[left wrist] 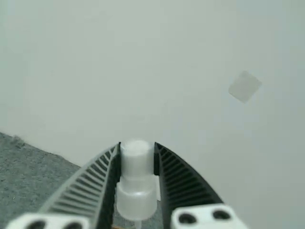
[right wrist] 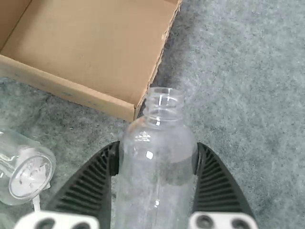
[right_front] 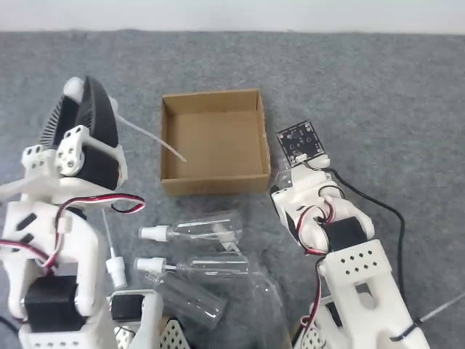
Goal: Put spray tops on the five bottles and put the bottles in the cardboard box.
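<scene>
My left gripper [left wrist: 137, 149] is shut on a white spray top [left wrist: 137, 179], lifted off the table and facing a pale wall. In the high view this gripper [right_front: 81, 93] is raised at the left, and the top's thin tube [right_front: 152, 138] slants toward the cardboard box [right_front: 212, 182]. A clear bottle [right wrist: 157, 176] with an open neck stands upright in my right gripper [right wrist: 156, 149], which is shut on it beside the box's [right wrist: 71, 90] near right corner. The box holds nothing. My right arm [right_front: 341, 247] is just right of the box.
Two capped bottles [right_front: 192, 227] [right_front: 196, 265] lie on the grey carpet in front of the box, with an uncapped one [right_front: 190, 299] nearer. A loose spray top [right_front: 115, 265] lies by the left arm's base. A lying bottle [right wrist: 24, 167] is near my right gripper.
</scene>
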Controlling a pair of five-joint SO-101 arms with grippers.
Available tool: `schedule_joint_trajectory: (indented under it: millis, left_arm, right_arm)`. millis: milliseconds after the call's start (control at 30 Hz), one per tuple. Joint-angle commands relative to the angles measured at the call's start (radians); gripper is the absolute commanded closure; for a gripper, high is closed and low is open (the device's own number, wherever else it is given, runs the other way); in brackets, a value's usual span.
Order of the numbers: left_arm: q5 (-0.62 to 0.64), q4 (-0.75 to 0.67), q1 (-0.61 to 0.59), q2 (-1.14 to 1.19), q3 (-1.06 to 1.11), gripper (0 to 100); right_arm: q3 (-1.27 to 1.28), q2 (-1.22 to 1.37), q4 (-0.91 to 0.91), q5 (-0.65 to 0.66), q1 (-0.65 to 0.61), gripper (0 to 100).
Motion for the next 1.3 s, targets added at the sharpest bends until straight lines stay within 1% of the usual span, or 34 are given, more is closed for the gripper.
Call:
schedule_joint_trajectory:
  millis: [0, 267, 500, 667, 800, 933, 1133, 1267]
  left_arm:
    - [0.011, -0.031, 0.005, -0.02, -0.033, 99]
    - [0.011, -0.028, 0.005, -0.02, -0.012, 99]
    - [0.011, -0.028, 0.005, -0.02, 0.019, 99]
    - [0.011, -0.012, 0.005, -0.02, 0.027, 99]
    - [0.011, -0.005, 0.005, -0.02, 0.03, 99]
    - [0.028, -0.005, 0.005, -0.021, 0.028, 99]
    - [0.051, 0.017, 0.006, -0.181, 0.036, 99]
    - [0.051, -0.043, 0.006, -0.292, 0.125, 99]
  right_arm:
    - [-0.034, -0.041, -0.045, 0.009, 0.01, 91.6]
    - [-0.035, -0.041, -0.117, 0.008, 0.005, 91.6]
    - [-0.035, -0.054, -0.13, 0.006, 0.004, 91.6]
    - [-0.002, -0.193, -0.107, -0.031, 0.004, 91.6]
    - [0.06, -0.303, -0.127, -0.026, 0.004, 91.6]
    - [0.091, -0.344, -0.139, -0.026, 0.004, 91.6]
    - [0.094, -0.354, -0.128, -0.026, -0.064, 91.6]
    - [0.112, -0.355, -0.134, -0.026, -0.099, 91.6]
